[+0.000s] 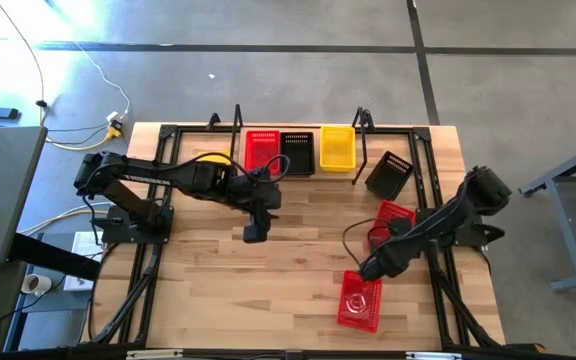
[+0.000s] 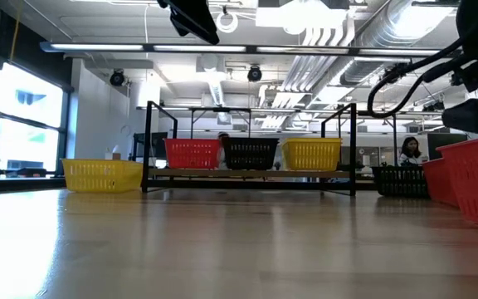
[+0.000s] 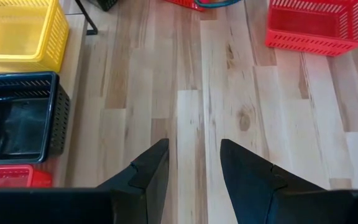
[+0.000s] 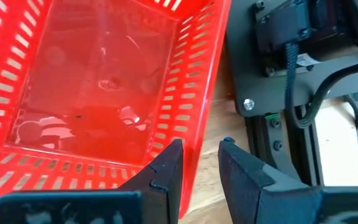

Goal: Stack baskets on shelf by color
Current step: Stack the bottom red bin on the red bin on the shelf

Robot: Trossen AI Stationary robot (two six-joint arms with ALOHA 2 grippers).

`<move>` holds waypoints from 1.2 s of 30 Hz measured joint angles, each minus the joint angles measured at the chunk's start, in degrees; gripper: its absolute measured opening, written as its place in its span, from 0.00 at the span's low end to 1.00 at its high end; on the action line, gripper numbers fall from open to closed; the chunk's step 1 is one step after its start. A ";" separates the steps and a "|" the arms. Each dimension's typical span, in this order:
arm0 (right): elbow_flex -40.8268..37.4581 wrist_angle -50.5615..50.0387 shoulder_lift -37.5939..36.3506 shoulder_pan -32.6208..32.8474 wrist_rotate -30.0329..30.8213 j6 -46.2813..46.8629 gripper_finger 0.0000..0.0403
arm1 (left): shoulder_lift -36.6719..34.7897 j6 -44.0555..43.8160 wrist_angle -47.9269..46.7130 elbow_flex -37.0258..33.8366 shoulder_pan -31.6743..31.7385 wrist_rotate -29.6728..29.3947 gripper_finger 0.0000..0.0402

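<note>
On the shelf [image 2: 247, 174] a red basket [image 1: 261, 150], a black basket [image 1: 297, 152] and a yellow basket [image 1: 337, 147] stand side by side. Another yellow basket [image 2: 102, 174] sits left of the shelf and a tilted black basket [image 1: 390, 175] right of it. Two more red baskets lie on the table's right part, one farther [image 1: 394, 215] and one nearer [image 1: 360, 302]. My right gripper [image 4: 201, 155] is open at the farther red basket's near end, straddling its wall. My left gripper [image 3: 194, 168] is open above bare table in front of the shelf. My right gripper comes slanting down from the far right. One finger [image 4: 166, 171] is inside the farther red basket and the other [image 4: 244, 177] outside its wall [image 4: 197, 134], near a corner. I cannot tell whether either finger touches the wall. The basket rests on the table.
Black rails and the right arm's base plate [image 4: 291, 68] run along the table's right edge, close to the red baskets. A cable [image 1: 353, 235] loops over the farther red basket. Bare wood [image 1: 268, 290] fills the middle and near left of the table.
</note>
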 joint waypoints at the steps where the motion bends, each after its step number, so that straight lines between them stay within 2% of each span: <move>1: 0.00 0.24 0.23 0.00 0.08 0.04 0.22 | 0.00 0.00 0.00 0.00 0.00 0.00 0.34; 11: -4.06 8.97 0.93 -0.02 0.00 0.15 0.21 | 0.02 -0.22 0.00 0.00 0.00 0.02 0.34; 18: -3.52 8.96 -0.01 0.33 1.85 -0.23 0.03 | 0.03 -1.05 0.04 0.00 0.00 0.03 0.34; 26: 6.43 1.36 -0.03 0.49 8.32 -1.72 0.00 | 0.04 -2.42 0.11 0.00 -0.57 0.20 0.34; 36: 19.42 -2.66 -0.03 -0.63 23.50 -3.82 0.00 | 0.04 -2.56 3.62 -0.02 -4.11 0.15 0.34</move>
